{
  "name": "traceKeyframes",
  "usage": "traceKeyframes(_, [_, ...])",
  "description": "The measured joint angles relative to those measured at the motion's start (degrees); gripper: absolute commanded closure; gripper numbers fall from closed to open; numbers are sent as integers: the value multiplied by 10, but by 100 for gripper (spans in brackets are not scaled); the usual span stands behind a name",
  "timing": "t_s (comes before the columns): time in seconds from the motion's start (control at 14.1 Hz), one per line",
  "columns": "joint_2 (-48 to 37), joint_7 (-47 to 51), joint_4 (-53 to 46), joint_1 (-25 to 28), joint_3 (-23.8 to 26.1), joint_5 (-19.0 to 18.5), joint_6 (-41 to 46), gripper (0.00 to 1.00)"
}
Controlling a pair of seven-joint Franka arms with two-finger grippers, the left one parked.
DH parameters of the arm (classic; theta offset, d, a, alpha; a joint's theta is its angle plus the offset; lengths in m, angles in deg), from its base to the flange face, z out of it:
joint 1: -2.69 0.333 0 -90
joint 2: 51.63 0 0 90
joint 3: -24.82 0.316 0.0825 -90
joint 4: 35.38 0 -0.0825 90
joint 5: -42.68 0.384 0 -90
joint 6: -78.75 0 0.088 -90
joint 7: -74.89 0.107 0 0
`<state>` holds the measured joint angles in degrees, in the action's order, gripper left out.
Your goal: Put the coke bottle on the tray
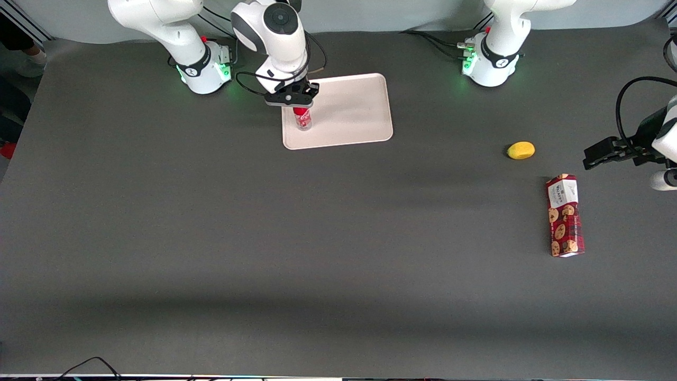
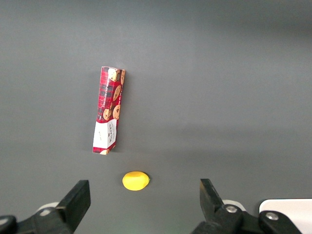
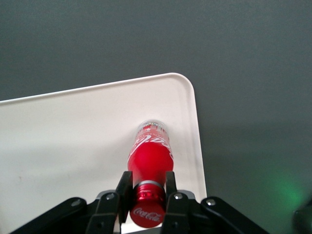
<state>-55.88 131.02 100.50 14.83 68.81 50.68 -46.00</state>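
The coke bottle (image 1: 303, 120) stands upright over the pale tray (image 1: 354, 111), close to the tray's edge toward the working arm's end. My right gripper (image 1: 300, 108) comes straight down on it and is shut on the bottle's neck just under the red cap. In the right wrist view the two black fingers (image 3: 124, 187) press the neck from both sides of the coke bottle (image 3: 150, 156). Its clear base sits near a rounded corner of the tray (image 3: 63, 136). Whether the base touches the tray surface I cannot tell.
A yellow lemon-like fruit (image 1: 521, 150) and a red cookie box (image 1: 565, 215) lie on the dark table toward the parked arm's end, the box nearer the front camera. Both show in the left wrist view: fruit (image 2: 135, 180), box (image 2: 109, 110). The working arm's base (image 1: 203, 66) stands beside the tray.
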Motion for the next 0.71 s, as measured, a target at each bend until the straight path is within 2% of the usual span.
traceKeyframes(0.07, [0,0,0,-1,0,1,0,5])
traceKeyframes(0.14, [-1,0,0,-2,0,5,0,0])
traceKeyframes(0.71, [-3,0,0,-4,0,14,0,0])
